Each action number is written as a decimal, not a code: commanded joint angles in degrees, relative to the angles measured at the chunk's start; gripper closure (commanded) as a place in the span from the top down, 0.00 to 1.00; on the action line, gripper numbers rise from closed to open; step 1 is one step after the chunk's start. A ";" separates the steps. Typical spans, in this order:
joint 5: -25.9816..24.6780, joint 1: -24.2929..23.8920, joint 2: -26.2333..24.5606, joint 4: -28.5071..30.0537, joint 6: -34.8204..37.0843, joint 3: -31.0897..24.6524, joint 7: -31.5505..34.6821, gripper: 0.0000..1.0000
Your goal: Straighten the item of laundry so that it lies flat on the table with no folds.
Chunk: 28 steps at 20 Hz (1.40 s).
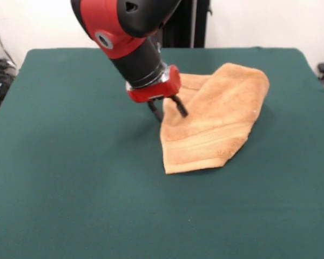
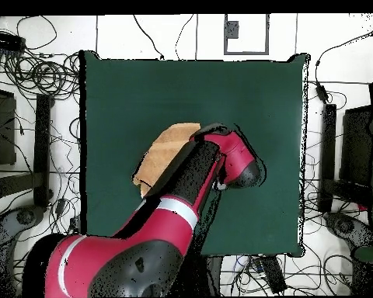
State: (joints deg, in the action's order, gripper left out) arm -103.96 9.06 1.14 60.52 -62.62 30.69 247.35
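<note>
Towel (image 1: 216, 121), one, lies folded on one green table (image 1: 70, 178); claw (image 1: 167, 110) spread open at its edge, holding nothing.

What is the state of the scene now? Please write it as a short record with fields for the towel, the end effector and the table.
towel: orange-tan towel, folded over itself, not flat, band stripe near its front edge
end effector: end effector at the towel's edge, fingers apart, nothing held
arm: reaches over the towel, hiding part of it in the overhead view
table: dark green table, much bigger than the towel
task status: folds not yet removed
</note>
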 commanded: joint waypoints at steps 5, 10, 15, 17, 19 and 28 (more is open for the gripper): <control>8.76 2.93 -7.20 0.36 -12.07 -7.54 23.38 1.00; 8.79 3.75 -6.68 2.11 -11.23 -8.49 22.97 1.00; 8.37 5.85 -5.72 4.96 -8.08 -7.73 22.68 1.00; 8.50 6.87 -5.48 6.15 -5.15 -7.51 22.21 1.00; 9.35 7.73 -5.39 7.36 -3.37 -7.31 21.11 1.00; 10.48 9.10 -6.04 8.44 -1.75 -7.22 21.45 0.00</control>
State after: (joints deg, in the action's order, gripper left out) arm -98.32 16.32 -0.30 64.07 -70.31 30.71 249.94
